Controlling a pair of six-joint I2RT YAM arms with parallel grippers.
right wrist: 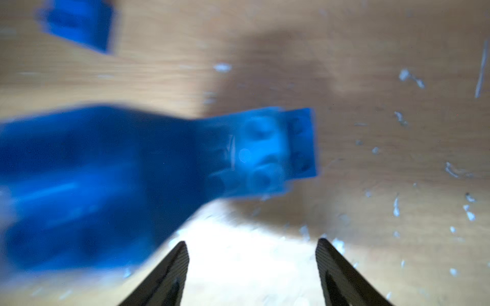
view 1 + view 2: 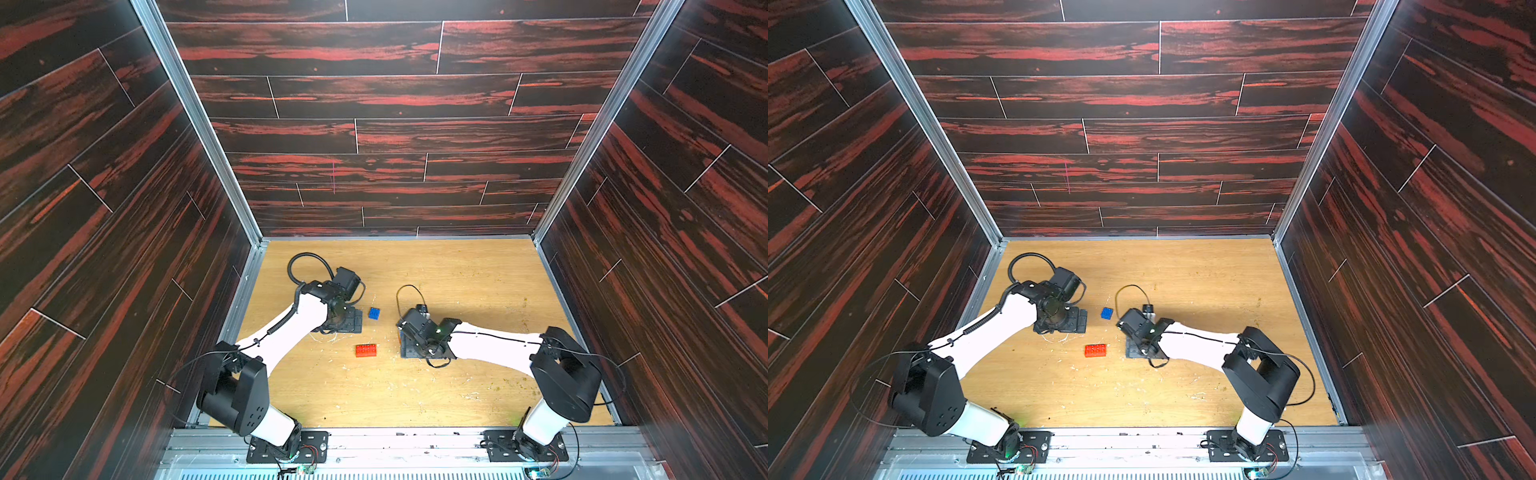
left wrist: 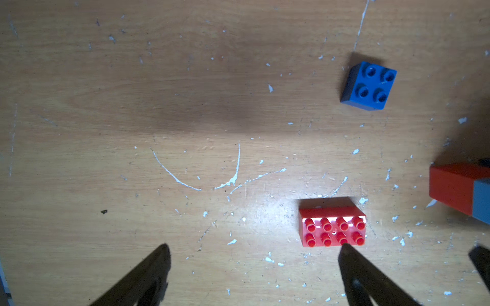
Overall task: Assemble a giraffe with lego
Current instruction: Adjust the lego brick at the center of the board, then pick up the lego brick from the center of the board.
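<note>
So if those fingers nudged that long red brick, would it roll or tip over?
Probably neither: the long red brick lies flat, studs up, on the table, so it would likely slide. It looks like rigid plastic, so gripping shouldn't bend it; its glossy surface might slip.

Square brick point(image 3: 368, 86) blue, long brick point(image 3: 332, 227) red-orange (plain).
</note>
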